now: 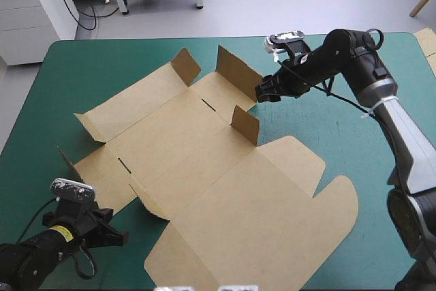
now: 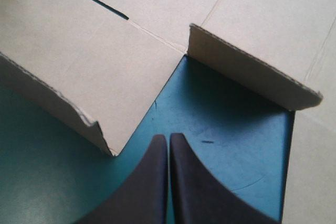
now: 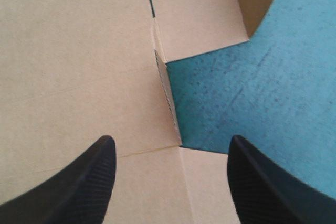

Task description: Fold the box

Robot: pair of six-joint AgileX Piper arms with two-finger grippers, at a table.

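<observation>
At the table's near left corner the left gripper (image 1: 121, 238) sits low over the teal-green cover (image 1: 327, 127), just off the box's near left edge. Its black fingers (image 2: 149, 182) are pressed together into one pointed arch with nothing between them. In the left wrist view the tip rests over bare cover (image 2: 226, 124) and aims into a notch between two lifted flaps of board, one on either side; it is close to both, but no contact shows. The box (image 1: 204, 168) lies opened out as a cut brown sheet across the middle of the table. Most of its panels are flat, and the wide lid panel reaches the near edge. Several small flaps stand up along its left and far sides, and one short flap (image 1: 245, 124) stands upright near its centre. Farther right, the right gripper (image 1: 262, 91) hovers at the end of the far flap (image 1: 238, 69). Its fingers (image 3: 89, 182) are spread wide and grasp nothing. In the right wrist view the short central flap (image 3: 167, 90) appears edge-on just ahead of the gap, with brown board (image 3: 79, 51) on one side and cover (image 3: 273, 87) on the other.
</observation>
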